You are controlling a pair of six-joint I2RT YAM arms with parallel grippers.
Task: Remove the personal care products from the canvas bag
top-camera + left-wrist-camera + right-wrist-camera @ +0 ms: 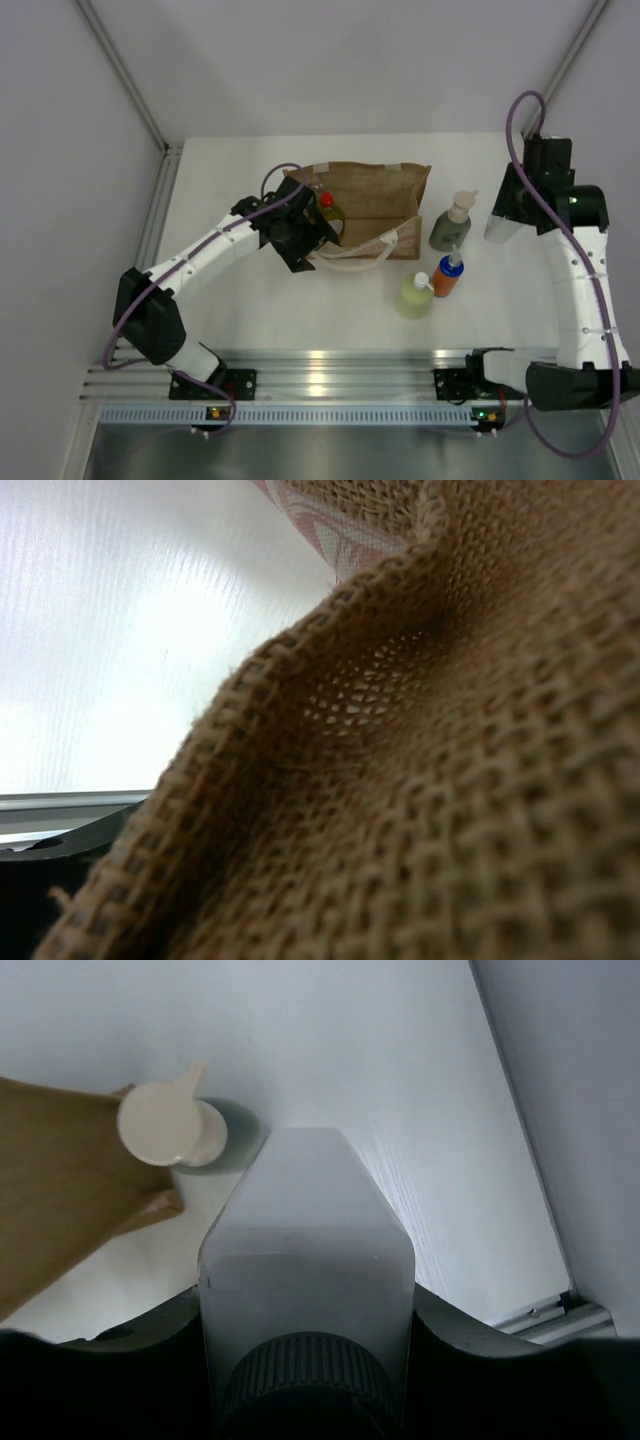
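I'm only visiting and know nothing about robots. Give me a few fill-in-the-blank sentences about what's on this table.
Outside the canvas bag, ___ bottles stand on the table.
The orange bottle has a ___ cap.
The yellow bottle by the left gripper has a ___ cap.
Missing words: three; blue; red.

Rough cloth, slick plastic, bright metal.
By my left wrist the tan woven canvas bag (420, 780) is coarse, open-weave, matt cloth. The grey-green beige-pump bottle (172, 1128) has a glossy, smooth plastic top. The white table (400, 1060) looks faintly grained and satin, and the ribbed metal rail (320, 375) gleams.
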